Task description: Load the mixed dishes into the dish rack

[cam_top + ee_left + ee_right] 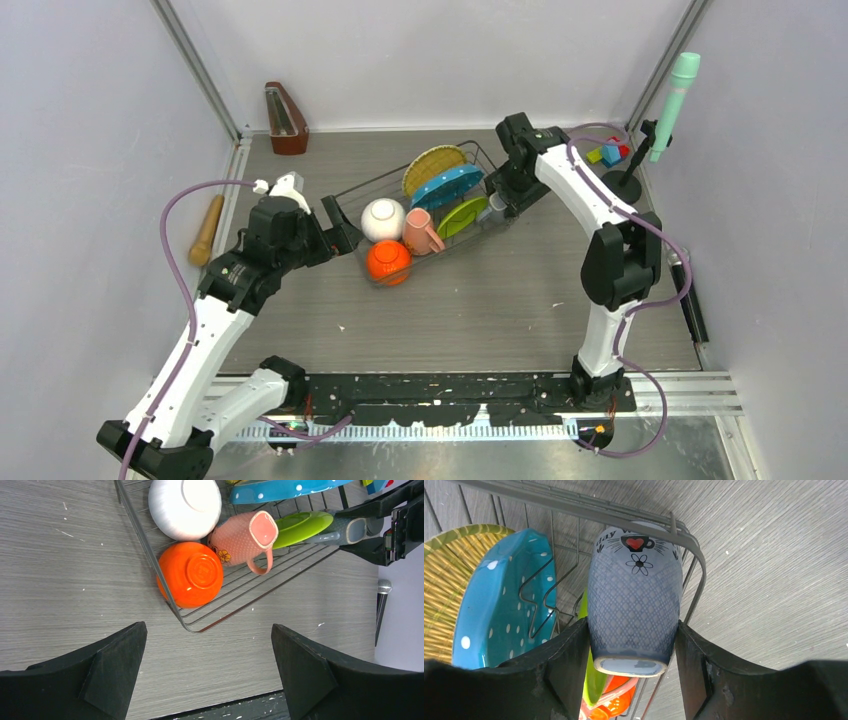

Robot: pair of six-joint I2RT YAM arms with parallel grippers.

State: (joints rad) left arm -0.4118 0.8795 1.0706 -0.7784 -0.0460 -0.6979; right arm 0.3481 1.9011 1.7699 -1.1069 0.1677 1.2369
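Clamping the small grey-blue mug by its sides, the right gripper has both fingers pressed against the mug's patterned wall. The mug's base faces the wrist camera. Its far end, printed with a heart and a flower, sits at the right end of the dish rack, where the rim wire crosses in front of it.

Just beside the mug, the lime green plate stands on edge. Next come the teal-blue plate with white dots and the round yellow woven plate, all leaning among the tines.

Towards the rack's left end, the salmon-pink mug rests upside down. It touches the white bowl and the orange bowl, both of which show their bases.

The left gripper is spread wide and holds nothing. It hangs over the table just outside the rack corner nearest the orange bowl.

The wooden metronome stands at the back left. The coloured toy blocks lie at the back right, well apart from the rack.
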